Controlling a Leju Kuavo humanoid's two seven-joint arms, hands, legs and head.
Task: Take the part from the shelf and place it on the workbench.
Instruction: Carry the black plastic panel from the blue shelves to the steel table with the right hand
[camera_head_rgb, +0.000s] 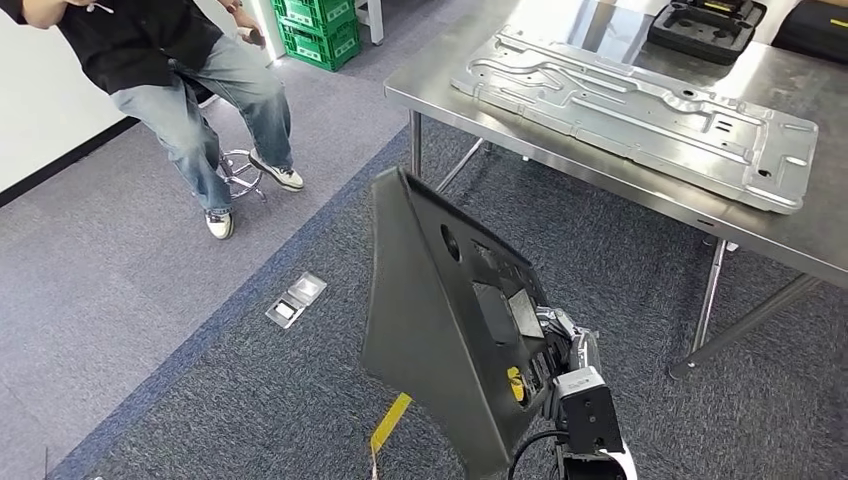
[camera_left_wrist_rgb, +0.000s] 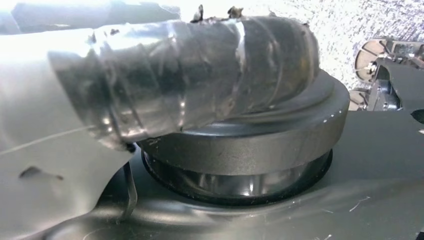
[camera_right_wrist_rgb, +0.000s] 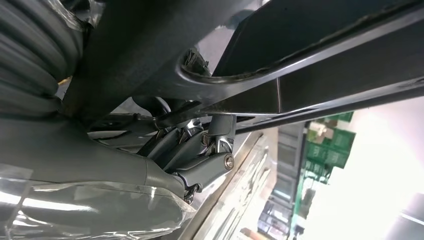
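Clearly, dark part (camera_head_rgb: 440, 330) held upright short of workbench (camera_head_rgb: 600, 150), gripped by right hand (camera_head_rgb: 560, 345), left hand (camera_left_wrist_rgb: 190, 75) off it.

No text, label, brand or number can be read in any view; a yellow sticker (camera_head_rgb: 515, 383) on the dark part (camera_head_rgb: 430, 330) at lower centre is too small to tell.

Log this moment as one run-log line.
phase: carrying | part: held upright in right hand, left hand off it | workbench: ahead, not reached
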